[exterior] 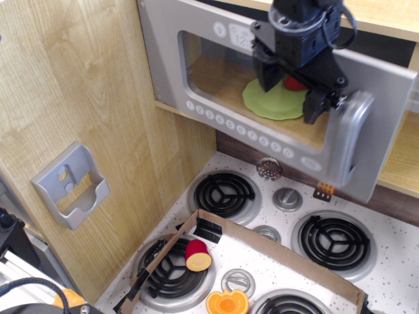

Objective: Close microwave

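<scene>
The microwave is a wooden compartment with a wide grey door (pixel 196 85). The door has a clear window, a row of round buttons (pixel 249 134) and a big silver D-handle (pixel 350 140). The door stands almost shut, its right edge still a little out from the frame. Through the window I see a green plate (pixel 278 101) and a red item behind the arm. My black gripper (pixel 291 91) presses against the door's front just left of the handle. Its fingers (pixel 315 104) show dark and they are wide open.
A toy stove top (pixel 366 275) with black coil burners (pixel 226 194) lies below. A cardboard frame (pixel 262 239) sits on it, with a cut red fruit (pixel 198 255) and an orange slice (pixel 227 302). A small grey wall holder (pixel 71 186) hangs on the wooden side panel.
</scene>
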Tool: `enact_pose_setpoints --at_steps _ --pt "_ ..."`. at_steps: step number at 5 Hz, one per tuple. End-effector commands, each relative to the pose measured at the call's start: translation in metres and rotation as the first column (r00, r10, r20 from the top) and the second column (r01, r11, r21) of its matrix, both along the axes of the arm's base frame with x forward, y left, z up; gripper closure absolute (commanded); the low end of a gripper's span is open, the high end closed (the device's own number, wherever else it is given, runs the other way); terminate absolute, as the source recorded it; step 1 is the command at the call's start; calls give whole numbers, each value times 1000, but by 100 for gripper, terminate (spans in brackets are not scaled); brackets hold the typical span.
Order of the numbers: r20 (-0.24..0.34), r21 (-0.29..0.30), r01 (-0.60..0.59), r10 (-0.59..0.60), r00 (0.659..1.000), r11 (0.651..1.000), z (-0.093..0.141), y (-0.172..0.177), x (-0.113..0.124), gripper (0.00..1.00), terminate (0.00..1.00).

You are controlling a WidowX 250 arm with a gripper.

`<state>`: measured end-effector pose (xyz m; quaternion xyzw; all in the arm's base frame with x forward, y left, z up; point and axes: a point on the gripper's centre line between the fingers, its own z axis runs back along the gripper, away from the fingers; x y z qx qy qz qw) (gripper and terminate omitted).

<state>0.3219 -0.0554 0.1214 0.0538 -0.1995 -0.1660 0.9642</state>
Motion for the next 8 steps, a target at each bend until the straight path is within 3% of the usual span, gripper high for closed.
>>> enact_pose_setpoints --at_steps 1,3,8 --pt "76 3 31 -31 997 1000 26 -6 22 0 0" --pt "140 -2 18 -18 990 1000 29 -7 25 0 0" --pt "129 -11 20 -19 991 1000 27 -8 25 0 0"
